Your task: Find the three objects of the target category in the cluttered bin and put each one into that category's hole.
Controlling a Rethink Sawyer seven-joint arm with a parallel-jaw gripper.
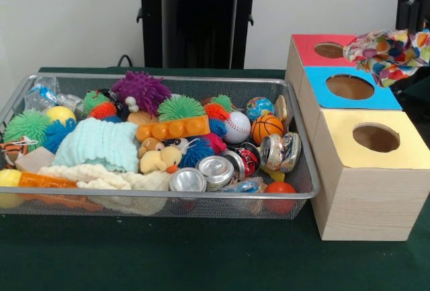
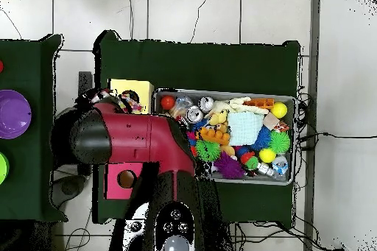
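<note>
A wrinkly soft bundle, whitish with red, blue, yellow and green patches, hangs in the air above the right back part of the row of boxes, beside the red and blue tops. My gripper comes down from the top right corner and is shut on it. The hole in the yellow top lies nearer the front and is open and unblocked. In the overhead view my arm covers the blue box, and the bundle peeks out next to the yellow top. No other such bundle shows in the cluttered bin.
The wire bin holds spiky rubber balls, silver cans, a baseball, a small basketball, an orange brick, cloths and a plush toy. The blue top's opening and the red top's opening lie behind the yellow one. The pedestal stands at the back.
</note>
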